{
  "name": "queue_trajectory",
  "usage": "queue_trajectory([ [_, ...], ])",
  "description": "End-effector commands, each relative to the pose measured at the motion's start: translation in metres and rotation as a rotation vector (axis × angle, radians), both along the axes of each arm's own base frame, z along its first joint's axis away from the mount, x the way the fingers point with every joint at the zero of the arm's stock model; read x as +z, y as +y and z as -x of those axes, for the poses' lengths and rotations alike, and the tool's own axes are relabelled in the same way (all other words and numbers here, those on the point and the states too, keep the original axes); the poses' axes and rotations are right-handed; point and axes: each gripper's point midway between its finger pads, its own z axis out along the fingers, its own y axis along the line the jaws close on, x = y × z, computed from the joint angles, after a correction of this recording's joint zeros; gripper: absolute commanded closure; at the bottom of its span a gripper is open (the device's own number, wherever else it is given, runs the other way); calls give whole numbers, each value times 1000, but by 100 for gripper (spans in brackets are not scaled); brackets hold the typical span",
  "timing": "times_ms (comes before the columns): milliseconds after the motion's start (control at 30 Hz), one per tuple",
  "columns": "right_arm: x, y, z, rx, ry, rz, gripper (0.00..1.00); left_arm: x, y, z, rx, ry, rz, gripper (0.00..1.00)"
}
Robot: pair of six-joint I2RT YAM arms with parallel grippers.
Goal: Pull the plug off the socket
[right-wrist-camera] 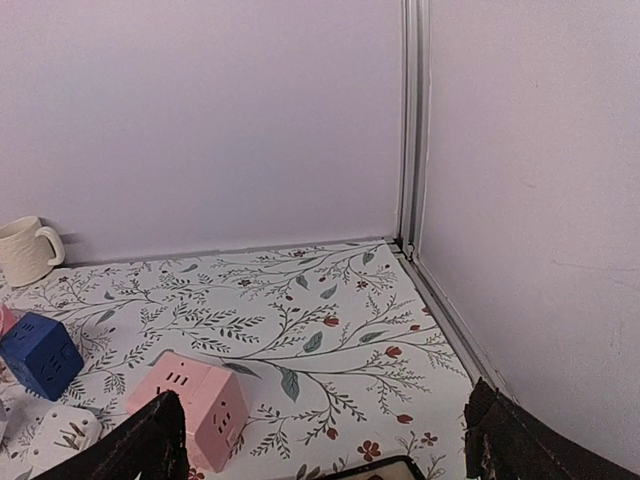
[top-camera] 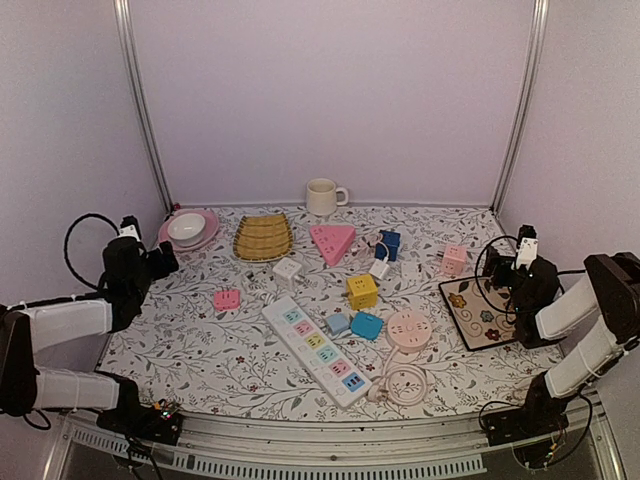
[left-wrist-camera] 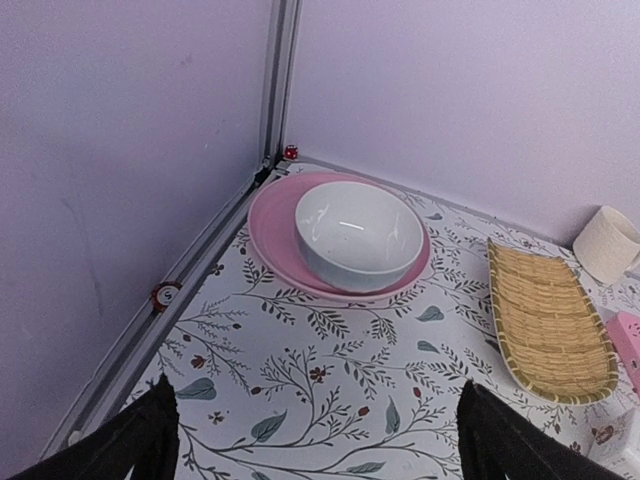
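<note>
Several sockets lie mid-table in the top view: a long white power strip point(top-camera: 317, 349), a yellow cube point(top-camera: 362, 290), a round pink socket point(top-camera: 407, 330) and a blue cube point(top-camera: 389, 243). Two small blue blocks point(top-camera: 353, 324) sit against the strip's right side, and a white plug point(top-camera: 379, 269) lies below the blue cube. I cannot tell which plug sits in a socket. My left gripper point(top-camera: 165, 258) point(left-wrist-camera: 318, 420) hangs open over bare cloth at the far left. My right gripper point(top-camera: 500, 270) point(right-wrist-camera: 325, 430) is open at the far right, with nothing between its fingers.
A white bowl point(left-wrist-camera: 358, 235) on a pink plate point(left-wrist-camera: 275, 230) stands ahead of the left gripper, with a woven tray point(left-wrist-camera: 550, 320) beside it. A pink cube point(right-wrist-camera: 190, 405) and a black-edged beige flowered tile point(top-camera: 480, 312) lie near the right gripper. A mug point(top-camera: 323, 196) stands at the back wall.
</note>
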Motion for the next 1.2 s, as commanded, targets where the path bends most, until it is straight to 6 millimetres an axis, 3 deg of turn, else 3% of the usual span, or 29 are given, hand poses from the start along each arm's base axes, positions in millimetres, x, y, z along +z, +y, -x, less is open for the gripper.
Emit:
queue_trajectory([
  [0, 12, 5, 0, 36, -53, 28, 1, 21, 6, -7, -35, -97, -141, 3],
  [233, 13, 5, 0, 36, -58, 26, 1, 1, 30, 0, 51, -125, -243, 3],
  [433, 13, 5, 0, 36, -56, 26, 1, 10, 33, -7, 52, -174, -260, 3],
  [567, 13, 5, 0, 36, -57, 26, 1, 8, 26, -13, 15, -214, -229, 3],
  [800, 13, 4, -1, 31, -55, 24, 1, 6, 11, -3, -71, -318, -278, 3],
  [967, 13, 5, -1, 31, -55, 24, 1, -4, 3, -23, -121, -236, -285, 3],
  [1167, 13, 4, -1, 31, -55, 24, 1, -5, 1, -23, -135, -230, -278, 3],
])
